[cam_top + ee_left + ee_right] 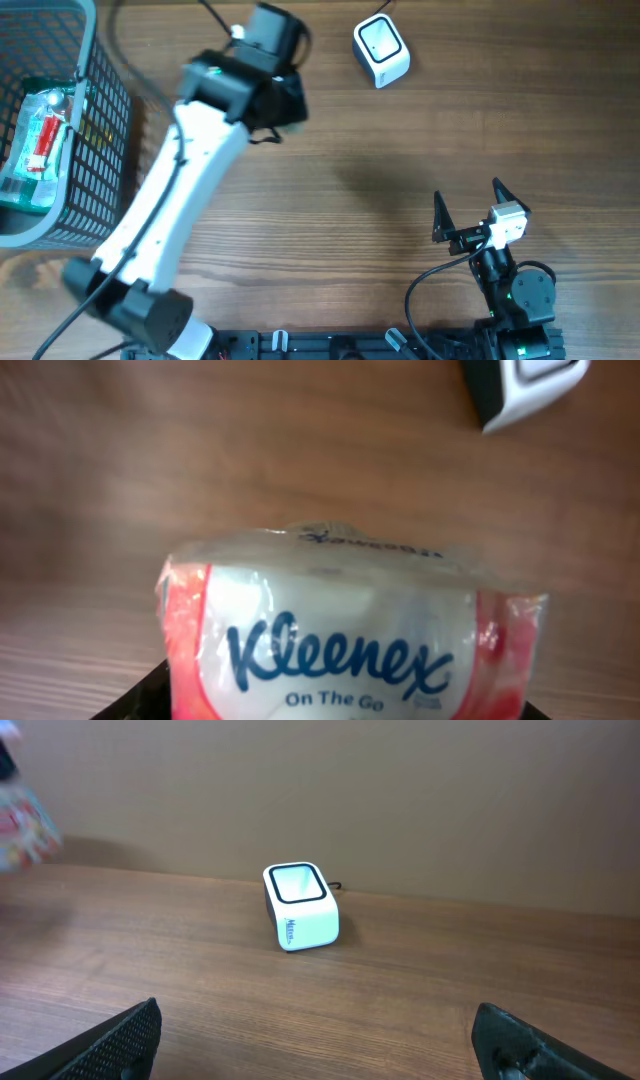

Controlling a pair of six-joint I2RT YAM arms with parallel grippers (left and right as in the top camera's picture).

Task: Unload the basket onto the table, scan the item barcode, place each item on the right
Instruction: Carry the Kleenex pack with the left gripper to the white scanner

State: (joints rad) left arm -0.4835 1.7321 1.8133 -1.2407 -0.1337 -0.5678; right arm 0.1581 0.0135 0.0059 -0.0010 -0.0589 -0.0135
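1. The Kleenex tissue pack (pixel 340 640) fills the lower half of the left wrist view, label up, in clear wrap with pink ends, and it sits well above the wood
2. The left gripper (pixel 285 100) is clamped on that pack; only dark slivers of both fingers show at 7 and 5 o'clock in its own camera
3. From overhead the pack itself is hidden beneath the left gripper, at about 11 o'clock on the table (pixel 350 200)
4. The white scanner (pixel 381 50) stands at 1 o'clock on the table, toward 2 o'clock from the left gripper and apart from it; in the left wrist view only its corner (pixel 525 390) shows, at 1 o'clock
5. The right gripper (pixel 467 190) sits at 4 o'clock with its jaws spread wide and nothing between them
6. In the right wrist view the scanner (pixel 300 907) is dead ahead at 12 o'clock with its window facing up, and a blur of the pack (pixel 20 830) shows at 9 o'clock
7. A grey wire basket (pixel 100 130) lies at 9 o'clock, holding a packaged item (pixel 40 140) with red and green print
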